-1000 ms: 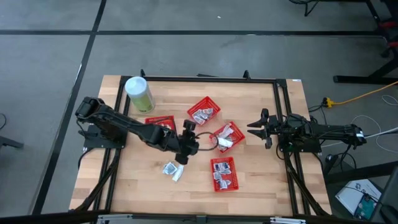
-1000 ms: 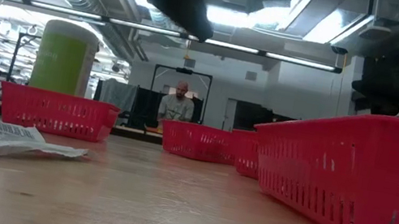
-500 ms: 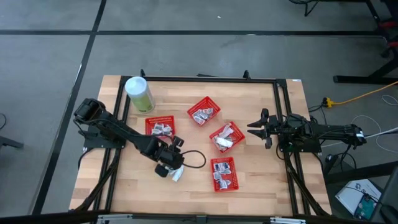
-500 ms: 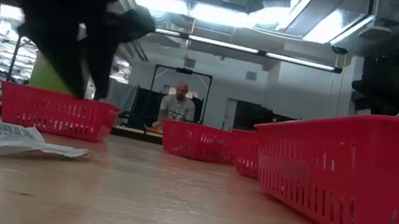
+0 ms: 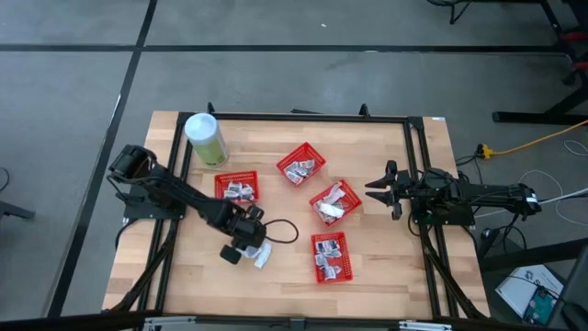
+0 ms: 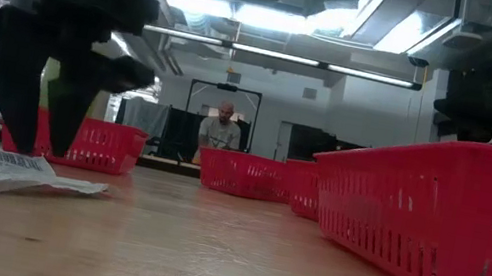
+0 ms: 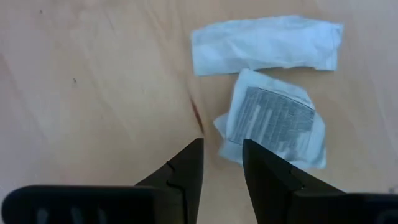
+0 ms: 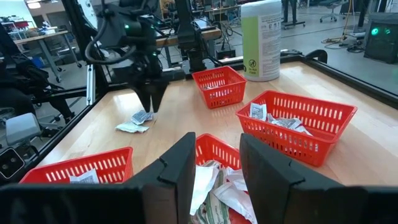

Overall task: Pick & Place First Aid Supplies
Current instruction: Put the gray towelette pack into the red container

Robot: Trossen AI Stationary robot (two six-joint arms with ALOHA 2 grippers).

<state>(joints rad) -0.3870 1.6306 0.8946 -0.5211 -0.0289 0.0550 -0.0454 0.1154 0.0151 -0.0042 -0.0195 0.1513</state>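
Two loose first aid supplies lie flat on the wooden table near its front left: a square packet with grey print (image 7: 273,121) and a plain white wrapped strip (image 7: 267,43). In the low view they show as a small pile (image 6: 2,166). My left gripper (image 7: 222,152) (image 6: 39,150) (image 5: 249,246) points down, open, right over the printed packet's near edge. More supplies fill four red baskets (image 5: 237,188) (image 5: 301,165) (image 5: 333,202) (image 5: 329,256). My right gripper (image 5: 375,193) (image 8: 217,155) waits open and level at the table's right side. My left gripper comes from above, fingers pointing down, one fingertip (image 7: 249,149) over the printed packet's edge (image 7: 227,138) and the other over bare wood. Whether either fingertip touches the packet, I cannot tell.
A tall pale-green canister with a white lid (image 5: 206,138) stands at the far left. A black frame rail (image 5: 312,118) runs round the table. Bare wood lies left of and in front of the loose packets. A person sits far behind the table (image 6: 219,128).
My left gripper has gone from above the bare wood left of the middle baskets toward the table's near left and down to the loose packets, tipping from a slant to point nearly straight down. The packets have stayed where they were.
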